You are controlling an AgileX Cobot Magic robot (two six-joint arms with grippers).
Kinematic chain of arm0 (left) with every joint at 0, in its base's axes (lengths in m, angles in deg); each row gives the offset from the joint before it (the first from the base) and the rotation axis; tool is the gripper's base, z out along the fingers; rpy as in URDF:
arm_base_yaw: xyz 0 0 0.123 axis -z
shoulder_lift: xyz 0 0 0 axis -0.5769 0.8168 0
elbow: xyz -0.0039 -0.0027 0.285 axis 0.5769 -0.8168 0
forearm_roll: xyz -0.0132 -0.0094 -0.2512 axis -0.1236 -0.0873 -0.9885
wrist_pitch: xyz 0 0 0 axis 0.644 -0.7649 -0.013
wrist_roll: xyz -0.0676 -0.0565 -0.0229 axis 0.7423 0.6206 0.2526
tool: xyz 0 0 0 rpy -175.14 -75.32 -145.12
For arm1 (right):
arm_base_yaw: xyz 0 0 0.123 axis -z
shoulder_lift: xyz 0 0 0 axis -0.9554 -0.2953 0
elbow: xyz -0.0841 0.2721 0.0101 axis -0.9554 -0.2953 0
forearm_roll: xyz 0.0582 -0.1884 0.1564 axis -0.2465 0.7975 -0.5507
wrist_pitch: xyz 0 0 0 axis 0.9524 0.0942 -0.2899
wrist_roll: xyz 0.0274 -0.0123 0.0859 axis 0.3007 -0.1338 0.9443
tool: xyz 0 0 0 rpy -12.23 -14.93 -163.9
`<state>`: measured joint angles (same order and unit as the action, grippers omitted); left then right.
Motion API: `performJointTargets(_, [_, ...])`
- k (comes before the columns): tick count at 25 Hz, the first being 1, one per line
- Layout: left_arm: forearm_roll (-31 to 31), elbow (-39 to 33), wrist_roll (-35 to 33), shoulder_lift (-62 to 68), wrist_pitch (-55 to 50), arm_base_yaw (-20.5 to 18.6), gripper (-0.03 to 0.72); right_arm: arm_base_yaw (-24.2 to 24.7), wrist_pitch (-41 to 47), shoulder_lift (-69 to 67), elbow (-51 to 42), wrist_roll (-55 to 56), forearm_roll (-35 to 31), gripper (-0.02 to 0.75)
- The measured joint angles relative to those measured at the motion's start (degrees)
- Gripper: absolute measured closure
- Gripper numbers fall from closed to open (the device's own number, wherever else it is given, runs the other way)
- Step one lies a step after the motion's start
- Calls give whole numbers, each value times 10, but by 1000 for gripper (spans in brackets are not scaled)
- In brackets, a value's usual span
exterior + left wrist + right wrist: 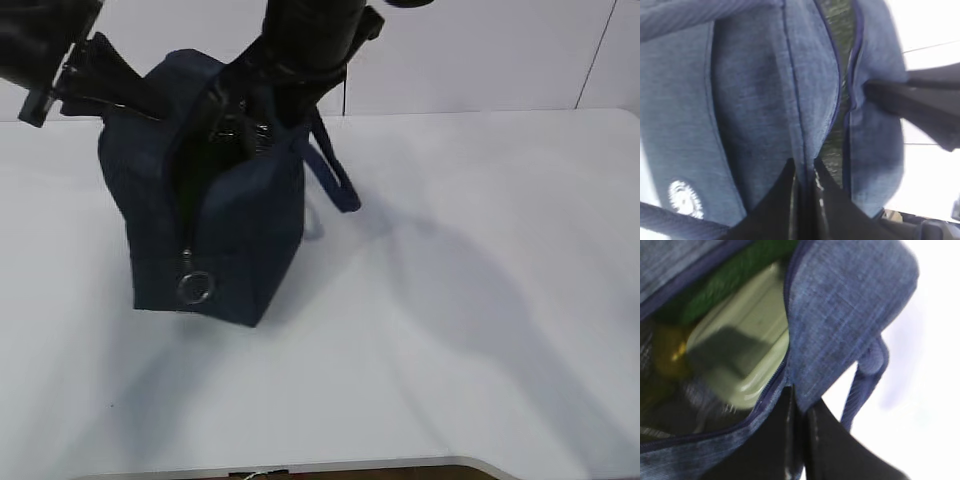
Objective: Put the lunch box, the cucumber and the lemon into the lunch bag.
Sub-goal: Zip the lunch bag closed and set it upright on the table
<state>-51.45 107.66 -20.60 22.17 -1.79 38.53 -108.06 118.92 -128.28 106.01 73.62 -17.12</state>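
Note:
The navy lunch bag [215, 235] hangs from both grippers just above the white table [450, 330], its top unzipped. My left gripper [804, 167] is shut on the bag's fabric edge [800, 100] at its far left side. My right gripper [801, 400] is shut on the bag's rim [840, 325] at the top right. In the right wrist view the lunch box [747, 352] with its sage-green lid lies inside the bag, the cucumber [715, 287] along its far side and the lemon [670, 352] at its left end. The metal ring pull [195, 288] hangs at the bag's front.
One loop handle [335, 170] hangs down the bag's right side. The right arm [310, 40] comes down over the bag from above. A white wall stands behind the table.

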Motion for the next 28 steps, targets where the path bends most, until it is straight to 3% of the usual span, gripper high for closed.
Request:
performJointTargets(7, [-18, 0, 0, 7, 79, 84, 703, 0, 4, 41, -28, 17, 94, 727])
performJointTargets(12, [-21, 0, 0, 43, 121, 123, 703, 0, 5, 41, -32, 32, 109, 728])
performJointTargets(28, [-28, 0, -1, 76, 146, 130, 703, 0, -5, 23, -54, 47, 128, 726])
